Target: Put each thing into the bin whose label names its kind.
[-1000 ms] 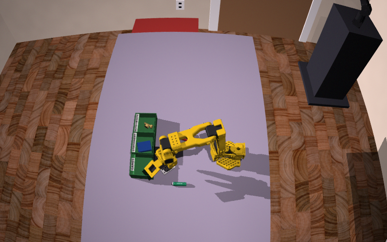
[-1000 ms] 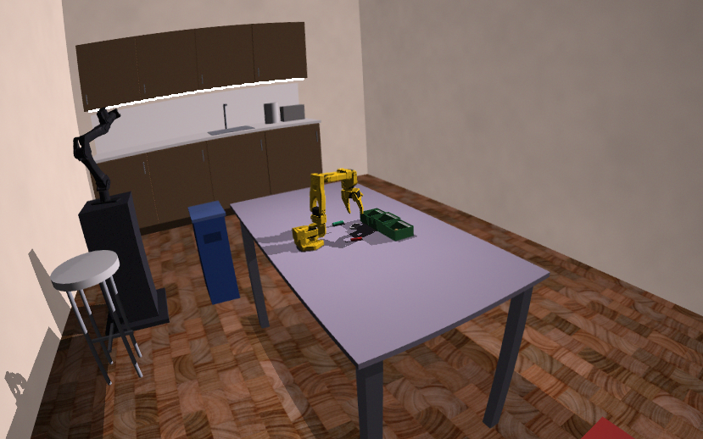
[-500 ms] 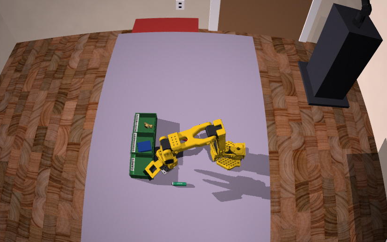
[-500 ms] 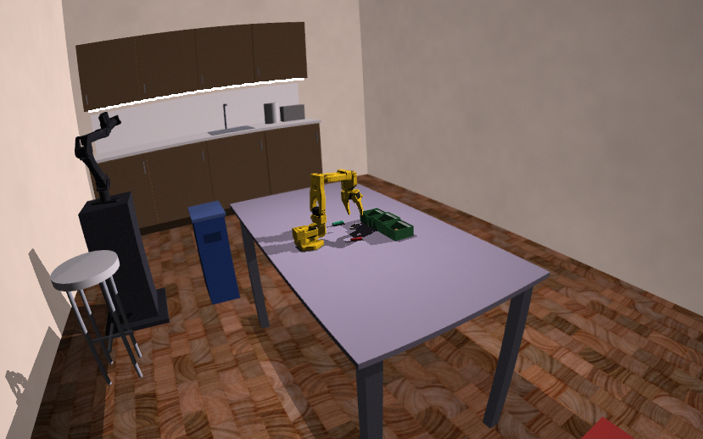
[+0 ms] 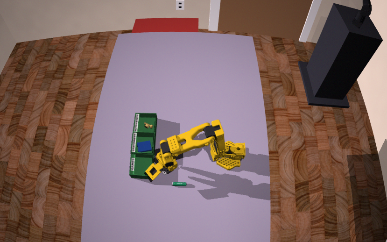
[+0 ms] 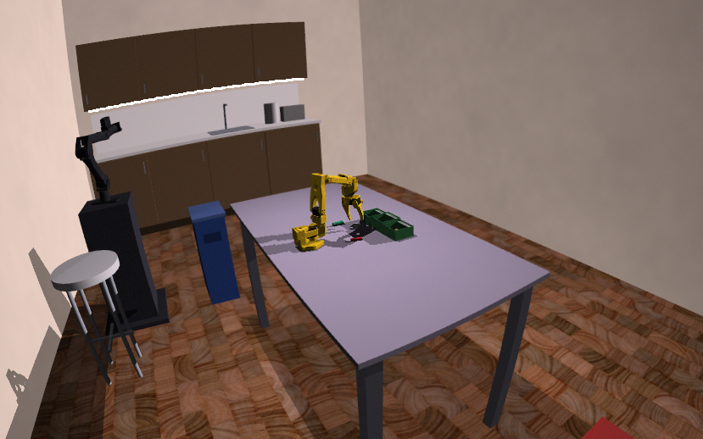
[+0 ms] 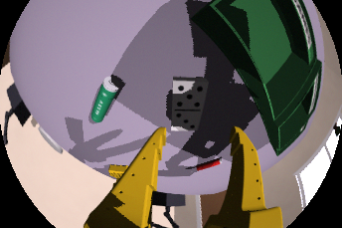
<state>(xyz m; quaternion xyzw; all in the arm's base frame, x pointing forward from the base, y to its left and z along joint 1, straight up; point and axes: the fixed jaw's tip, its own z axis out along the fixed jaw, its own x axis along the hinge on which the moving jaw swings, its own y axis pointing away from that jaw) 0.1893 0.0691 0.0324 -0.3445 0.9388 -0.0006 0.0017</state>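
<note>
A black-and-white domino (image 5: 164, 172) (image 7: 189, 102) lies on the table beside the GAMES bin (image 5: 143, 162) (image 7: 265, 31). A green battery (image 5: 179, 183) (image 6: 337, 223) (image 7: 103, 102) lies on its side farther from the bins. A small red thing (image 6: 356, 238) (image 7: 209, 164) lies on the table; its kind is unclear. A blue block-like thing (image 5: 144, 146) is in the STATIONERY bin. A brass-coloured piece (image 5: 148, 125) is in the bin labelled for nuts and bolts. My gripper (image 6: 356, 219) (image 7: 200, 129) is open and empty, above the table near the domino and bins.
The three green bins stand joined in a row on the lilac table (image 5: 182, 74) (image 6: 425, 289). A dark pedestal (image 5: 339, 60) (image 6: 116, 245) with a black arm, a blue floor bin (image 6: 215, 256) and a stool (image 6: 85, 269) stand off the table.
</note>
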